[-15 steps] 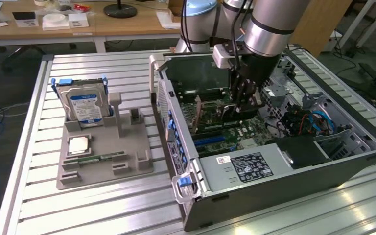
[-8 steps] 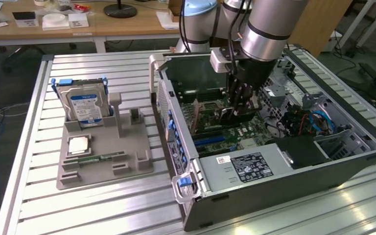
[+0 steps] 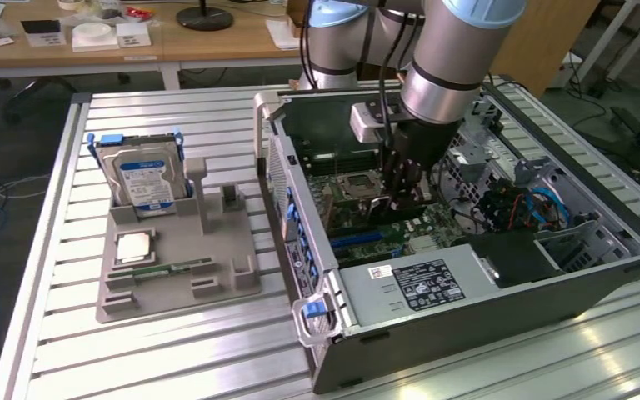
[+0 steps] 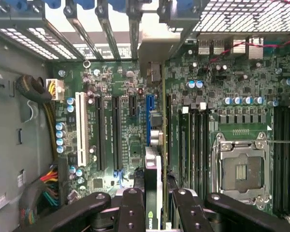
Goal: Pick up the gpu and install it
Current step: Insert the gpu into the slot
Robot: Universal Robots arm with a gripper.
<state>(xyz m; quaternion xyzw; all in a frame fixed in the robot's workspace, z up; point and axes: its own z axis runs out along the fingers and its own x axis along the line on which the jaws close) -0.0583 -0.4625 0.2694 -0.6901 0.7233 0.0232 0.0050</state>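
Nearest on the slatted tabletop [image 3: 187, 350], toward the exterior view's left edge, a grey holder [image 3: 176, 287] carried a slim green memory stick [image 3: 170, 270] and, at its far end, an upright hard drive [image 3: 142, 179]. Beside it, toward the exterior view's right, lay the open computer case [image 3: 465, 333]. Inside it, the pincer [image 3: 400, 200] was clamped on the gpu [image 4: 153, 174]. The card was held edge-on over the motherboard [image 4: 123, 130], in line with the blue slot [image 4: 148, 118]; whether it touched the slot could not be told.

Silver arm [image 3: 462, 58], pale-blue caps [image 3: 487, 8], black cables [image 3: 383, 67], black pincer [image 3: 402, 200].
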